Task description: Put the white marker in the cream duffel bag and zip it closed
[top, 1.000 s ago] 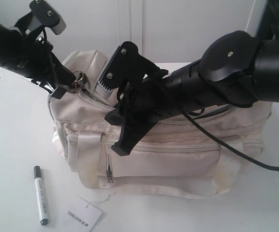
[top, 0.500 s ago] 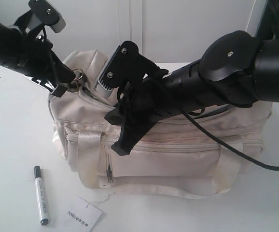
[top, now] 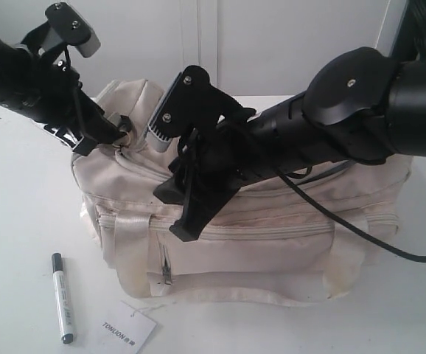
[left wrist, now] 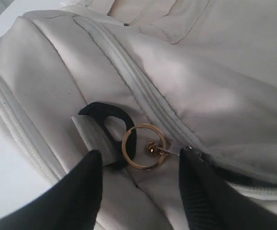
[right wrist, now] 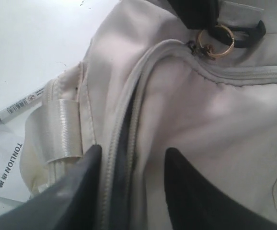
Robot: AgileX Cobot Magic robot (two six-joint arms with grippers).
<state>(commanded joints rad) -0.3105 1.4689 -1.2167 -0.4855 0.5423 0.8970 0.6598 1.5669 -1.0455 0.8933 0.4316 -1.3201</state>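
White wall panelling is standing behind a white worktop point(top: 21, 221), which is carrying everything in the scene. At its middle the cream duffel bag point(top: 272, 251) is sagging under its own soft fabric. The right arm point(top: 331, 125) is reaching across the bag's top from the right, and the left arm point(top: 21, 81) is coming down to the bag's left end. The right tool point(right wrist: 132, 151) is standing open, its jaws straddling both edges of the top zip point(right wrist: 124, 143), which is gaping there with a dark slot between the tooth bands. The left tool point(left wrist: 139, 158) is also standing open, its jaws flanking the gold ring point(left wrist: 129, 158) on the zip slider and gripping nothing. The slider is sitting just beside the black D-ring point(left wrist: 105, 115). The white marker point(top: 63, 298) is lying flat on the worktop in front of the bag's left end, apart from the bag and near a paper tag point(top: 128, 325). The marker is likely handling as a light, stiff part with a smooth round barrel that is liable to roll, so a grasp across mid-barrel is advisable. The bag mouth is likely collapsing unless one edge is being held up. Bare worktop is lying to the left of the marker, the tag is crowding its right side, and the right arm is overhanging the opening.
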